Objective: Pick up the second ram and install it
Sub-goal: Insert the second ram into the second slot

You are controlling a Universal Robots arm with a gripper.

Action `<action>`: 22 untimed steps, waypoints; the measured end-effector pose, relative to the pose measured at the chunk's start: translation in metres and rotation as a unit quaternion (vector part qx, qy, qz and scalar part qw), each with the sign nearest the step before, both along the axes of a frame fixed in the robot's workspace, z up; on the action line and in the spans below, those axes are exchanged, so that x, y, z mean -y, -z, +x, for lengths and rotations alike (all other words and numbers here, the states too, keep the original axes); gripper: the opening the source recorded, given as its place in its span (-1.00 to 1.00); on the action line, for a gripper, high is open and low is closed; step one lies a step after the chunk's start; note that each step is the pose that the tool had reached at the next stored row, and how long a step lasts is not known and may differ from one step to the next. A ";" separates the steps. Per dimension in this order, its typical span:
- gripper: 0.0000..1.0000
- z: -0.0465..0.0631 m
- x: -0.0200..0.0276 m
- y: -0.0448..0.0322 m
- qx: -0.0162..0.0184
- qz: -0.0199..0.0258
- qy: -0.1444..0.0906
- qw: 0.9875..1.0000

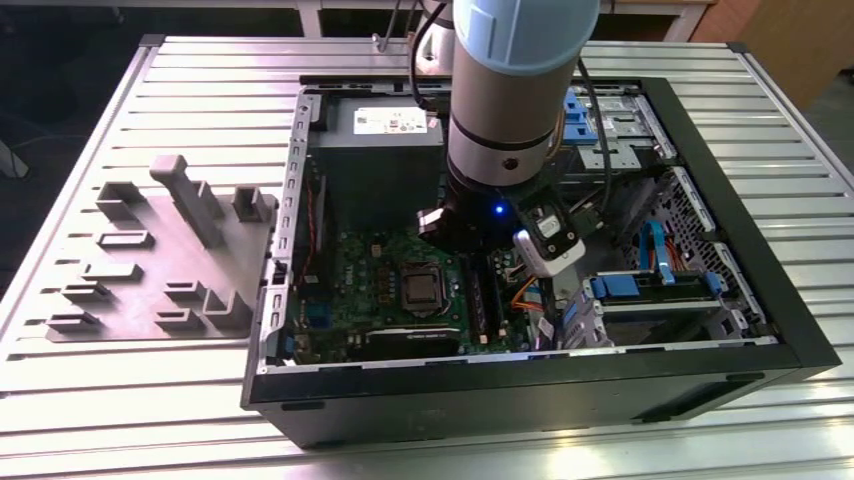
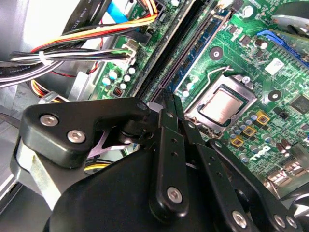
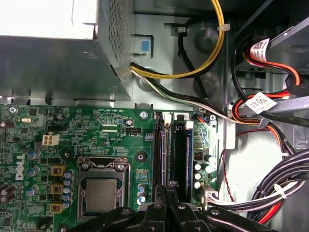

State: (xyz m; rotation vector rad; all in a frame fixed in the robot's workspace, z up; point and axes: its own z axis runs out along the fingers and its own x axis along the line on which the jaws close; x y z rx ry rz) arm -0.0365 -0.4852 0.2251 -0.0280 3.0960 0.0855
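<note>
A thin blue-green ram (image 2: 194,47) stands on edge in one of the long black sockets (image 3: 179,150) of the green motherboard (image 1: 387,290). It also appears as a bluish line, the ram (image 3: 165,150). My gripper (image 2: 172,99) is shut, its two black fingers pressed together. Their tips sit at the near end of that ram, over the same socket, in both wrist views (image 3: 167,185). I cannot tell whether the tips press on its top edge. In the exterior view the arm's wrist (image 1: 501,150) reaches down into the open computer case.
The processor socket (image 3: 101,193) lies beside the ram sockets. The grey power-supply box (image 1: 380,160) fills the case's far end. Cable bundles (image 3: 270,193) hang on the other side. Drive bays with blue clips (image 1: 654,275) stand at the exterior view's right. A grey holder (image 1: 160,250) sits outside.
</note>
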 end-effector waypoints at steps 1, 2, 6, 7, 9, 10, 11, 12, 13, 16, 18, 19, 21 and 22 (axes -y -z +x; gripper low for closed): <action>-0.77 0.000 0.0000 0.0000 0.000 0.000 0.000 1.000; -0.77 0.000 0.0000 0.0000 0.000 0.000 0.000 1.000; -0.77 0.000 0.0000 -0.0007 0.000 0.000 0.000 1.000; -0.77 0.000 0.0000 -0.0021 0.000 0.000 0.000 1.000; -0.77 0.000 0.0000 -0.0021 0.000 0.000 0.000 1.000; -0.77 0.000 0.0000 -0.0022 0.000 0.000 0.000 1.000; -0.77 0.000 0.0000 -0.0022 0.000 0.000 0.001 1.000; -0.77 0.000 0.0001 -0.0021 0.000 0.000 0.004 1.000; -0.77 0.000 0.0001 -0.0019 0.000 0.000 0.007 1.000; -0.77 0.000 0.0002 -0.0016 0.000 0.000 0.015 1.000; -0.77 0.000 0.0002 -0.0015 0.000 0.000 0.017 1.000; -0.77 0.000 0.0002 -0.0015 0.000 0.000 0.018 1.000; -0.77 0.000 0.0002 -0.0014 0.000 0.000 0.021 1.000; -0.77 0.000 0.0002 -0.0013 0.000 0.000 0.023 1.000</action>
